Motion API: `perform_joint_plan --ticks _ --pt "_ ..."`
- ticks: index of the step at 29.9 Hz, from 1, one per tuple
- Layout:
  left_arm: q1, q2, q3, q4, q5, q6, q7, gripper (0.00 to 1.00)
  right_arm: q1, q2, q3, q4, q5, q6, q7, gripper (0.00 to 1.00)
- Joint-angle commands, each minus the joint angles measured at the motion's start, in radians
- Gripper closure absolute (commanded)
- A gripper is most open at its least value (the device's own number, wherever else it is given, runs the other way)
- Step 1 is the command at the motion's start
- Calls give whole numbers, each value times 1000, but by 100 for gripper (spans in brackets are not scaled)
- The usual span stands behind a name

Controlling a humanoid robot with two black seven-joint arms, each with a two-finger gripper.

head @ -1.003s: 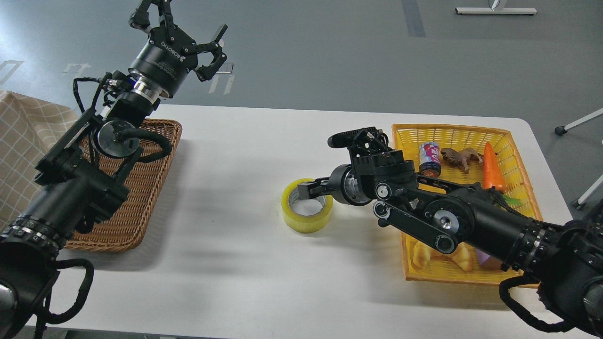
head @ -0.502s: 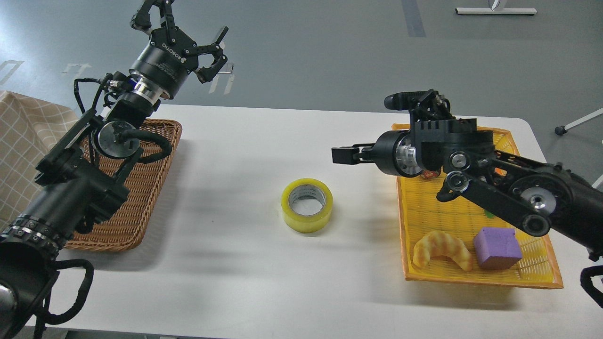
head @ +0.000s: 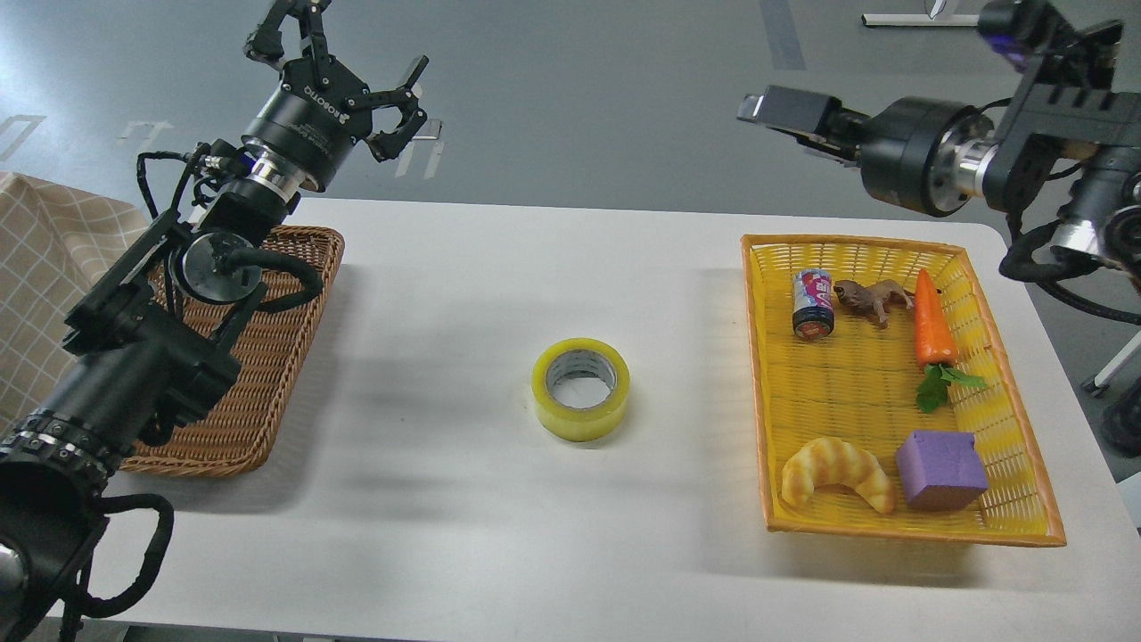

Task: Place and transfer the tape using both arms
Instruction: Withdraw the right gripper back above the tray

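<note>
The tape (head: 581, 388), a yellow translucent roll with a grey-white core, lies flat on the white table (head: 499, 535) near its middle, with nothing touching it. My left gripper (head: 349, 62) is raised high above the far left of the table, fingers spread open and empty. My right gripper (head: 768, 109) is raised high at the far right, above and behind the yellow basket (head: 758, 374), pointing left. It holds nothing and is seen side-on, so its fingers cannot be told apart.
A brown wicker basket (head: 294, 357) stands at the table's left under my left arm. The yellow basket holds a can (head: 813, 304), a toy animal (head: 869, 297), a carrot (head: 931, 321), a croissant (head: 838, 471) and a purple block (head: 941, 469).
My right gripper rose away from the tape and drew back to the upper right. The tape stayed on the table. The left arm hardly moved.
</note>
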Motion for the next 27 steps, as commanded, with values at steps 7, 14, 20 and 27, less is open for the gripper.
perform_joint_plan --ticks 7,14,20,27 --pt "-9 0 2 2 7 0 3 2 -194 79 308 -12 346 0 43 0" --pt "-13 8 -2 1 7 0 1 2 -242 217 507 -101 501 0 71 0" --pt "-11 23 0 1 9 0 3 2 -240 390 693 -161 581 0 71 0" --pt "-9 46 2 1 9 0 6 2 -230 470 741 -233 636 0 144 0"
